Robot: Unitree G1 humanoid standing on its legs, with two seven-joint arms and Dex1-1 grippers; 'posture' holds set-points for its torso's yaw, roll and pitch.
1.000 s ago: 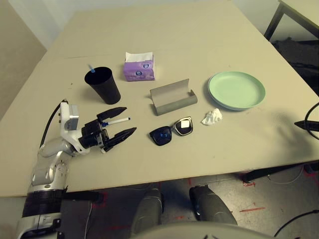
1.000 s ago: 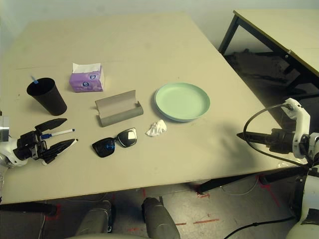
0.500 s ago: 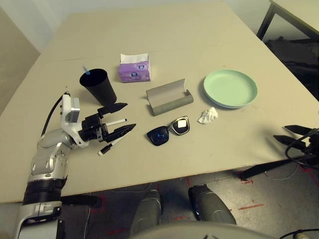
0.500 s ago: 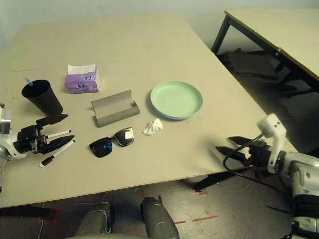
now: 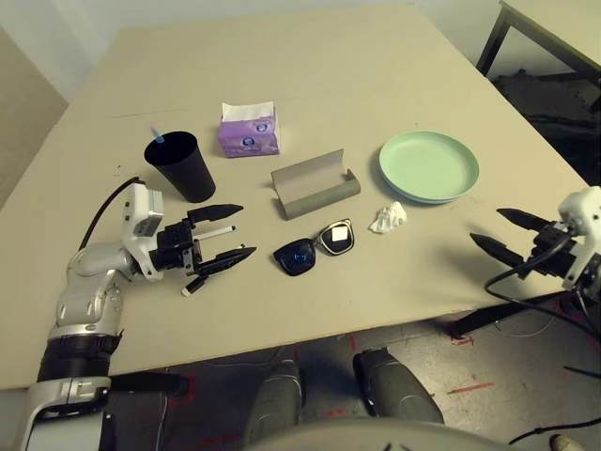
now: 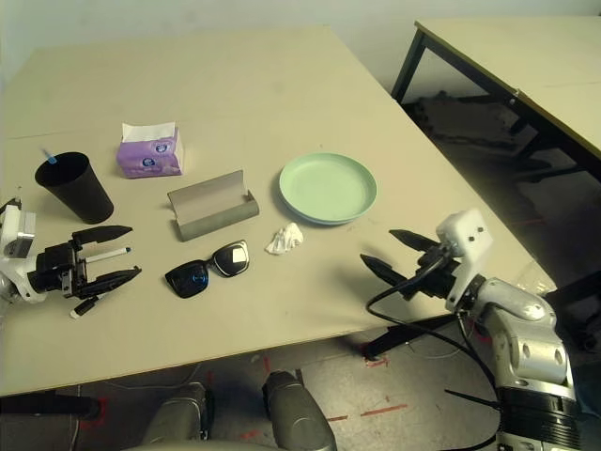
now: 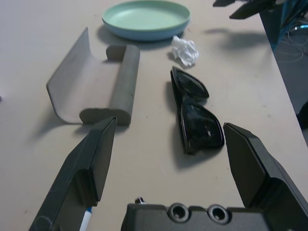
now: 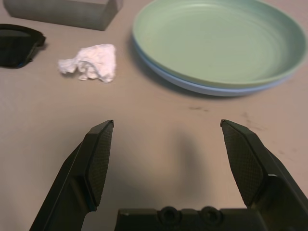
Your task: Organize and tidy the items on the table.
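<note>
Black cup (image 5: 180,166) holds only the blue-capped marker (image 5: 158,137); beside it, left gripper (image 5: 219,237) gapes empty over the black-capped marker (image 5: 199,281), right gripper (image 6: 394,254) spread too; rest unsorted.

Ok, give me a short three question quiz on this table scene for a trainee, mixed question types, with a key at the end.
1. True or false: the sunglasses lie inside the grey glasses case.
2. What sticks out of the black cup? A) a spoon B) a blue-capped marker C) a tissue
3. Fill in: the green plate is stacked on a pale ____ plate.

Key: 1 false, they lie on the table in front of the open case; 2 B; 3 blue.
</note>
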